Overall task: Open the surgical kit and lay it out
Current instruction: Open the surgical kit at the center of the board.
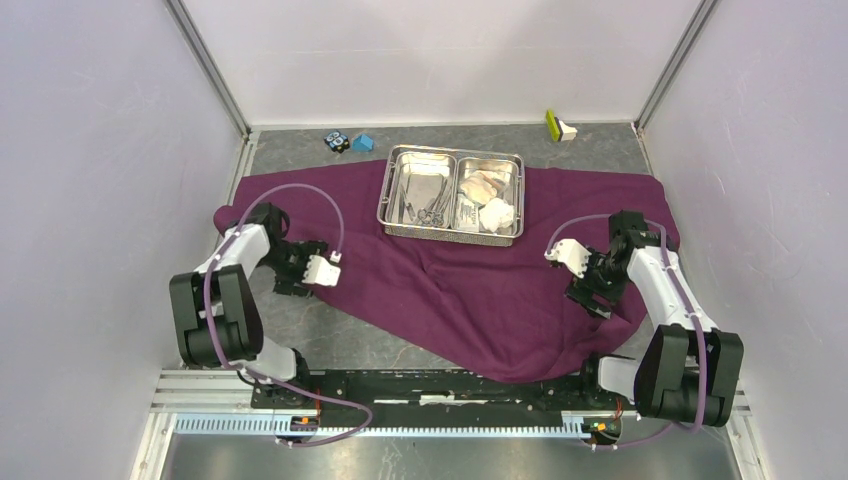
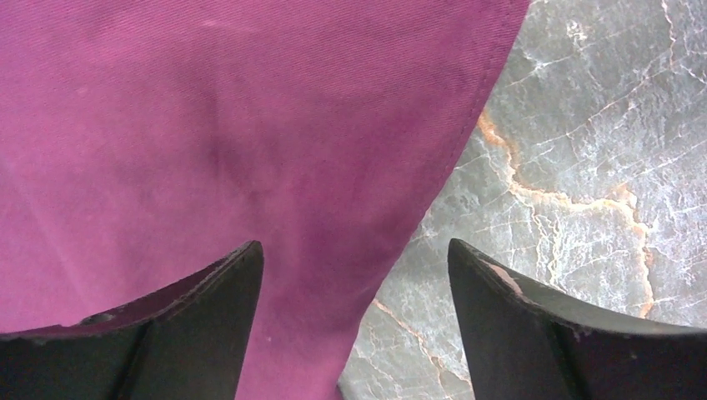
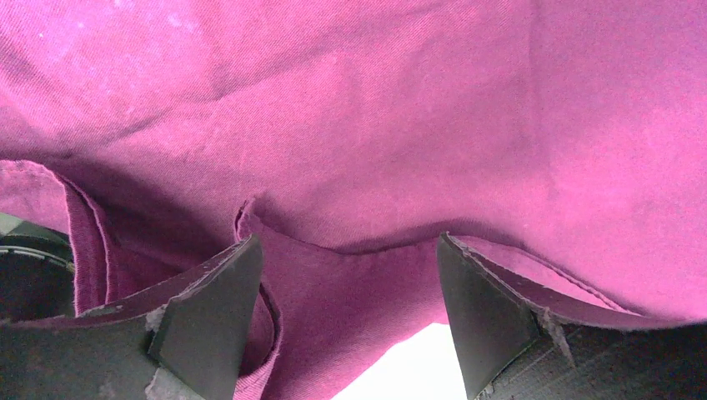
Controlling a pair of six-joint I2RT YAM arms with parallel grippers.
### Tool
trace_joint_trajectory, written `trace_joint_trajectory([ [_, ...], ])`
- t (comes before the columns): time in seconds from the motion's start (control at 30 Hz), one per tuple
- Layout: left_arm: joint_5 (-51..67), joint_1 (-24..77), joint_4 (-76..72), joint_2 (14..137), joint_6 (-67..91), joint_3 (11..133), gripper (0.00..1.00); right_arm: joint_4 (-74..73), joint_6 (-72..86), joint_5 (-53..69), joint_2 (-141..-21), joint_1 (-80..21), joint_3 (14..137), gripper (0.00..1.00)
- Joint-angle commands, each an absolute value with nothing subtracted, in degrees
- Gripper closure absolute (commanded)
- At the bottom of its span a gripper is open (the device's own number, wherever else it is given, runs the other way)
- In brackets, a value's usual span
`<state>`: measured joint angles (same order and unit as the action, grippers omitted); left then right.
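Note:
The purple cloth wrap (image 1: 480, 290) lies opened out flat on the grey table. The steel tray (image 1: 385, 205) stands on its far middle part. Slim forceps (image 1: 425, 205) lie in the tray's left compartment. A white packet (image 1: 467, 212) and gauze wads (image 1: 497, 214) fill the right one. My left gripper (image 1: 300, 283) hangs open low over the cloth's left edge. In the left wrist view that gripper (image 2: 354, 250) straddles the hem, cloth (image 2: 208, 125) on the left, bare table (image 2: 584, 167) on the right. My right gripper (image 1: 590, 298) is open at the cloth's right side. In its wrist view, a loose fold (image 3: 358, 283) lies between the open right gripper (image 3: 348, 242) fingers.
A small blue block (image 1: 363, 143) and a black-and-blue toy (image 1: 337, 141) sit behind the cloth at the back left. A green-and-white object (image 1: 558, 126) stands at the back right. White walls close in the table on three sides. A metal rail (image 1: 450, 420) runs along the near edge.

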<state>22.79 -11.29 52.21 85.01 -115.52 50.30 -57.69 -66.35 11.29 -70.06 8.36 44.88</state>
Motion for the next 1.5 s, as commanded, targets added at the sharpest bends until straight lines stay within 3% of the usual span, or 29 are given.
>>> trace_joint_trajectory([
  [0.0, 18.44, -9.79, 53.56, 87.38, -119.17, 52.21, 0.17, -57.17, -69.58, 11.40, -69.96, 8.18, 46.49, 0.17],
  [0.17, 15.90, -8.77, 53.53, 89.51, -118.81, 51.92, 0.40, -56.51, -69.49, 11.07, -70.65, 8.17, 46.72, 0.17],
  [0.33, 13.90, -7.65, 55.61, 89.24, -115.25, 52.27, 0.86, -56.63, -69.24, 10.65, -71.45, 8.17, 47.97, 0.18],
  [0.4, 13.42, -7.65, 57.19, 87.29, -113.61, 52.31, 0.96, -56.68, -69.09, 10.39, -71.45, 8.22, 48.45, 0.18],
  [0.67, 8.40, -6.77, 66.80, 73.29, -112.98, 49.42, 0.98, -57.76, -68.99, 10.31, -72.67, 8.18, 52.43, 0.18],
  [1.37, -4.51, -4.66, 94.39, 50.55, -98.95, 46.14, 0.98, -56.66, -71.61, 11.78, -71.49, 8.17, 52.98, 0.18],
  [1.47, -5.87, -4.57, 94.28, 47.68, -98.40, 44.27, 0.87, -56.10, -71.83, 11.74, -71.12, 8.17, 52.30, 0.18],
])
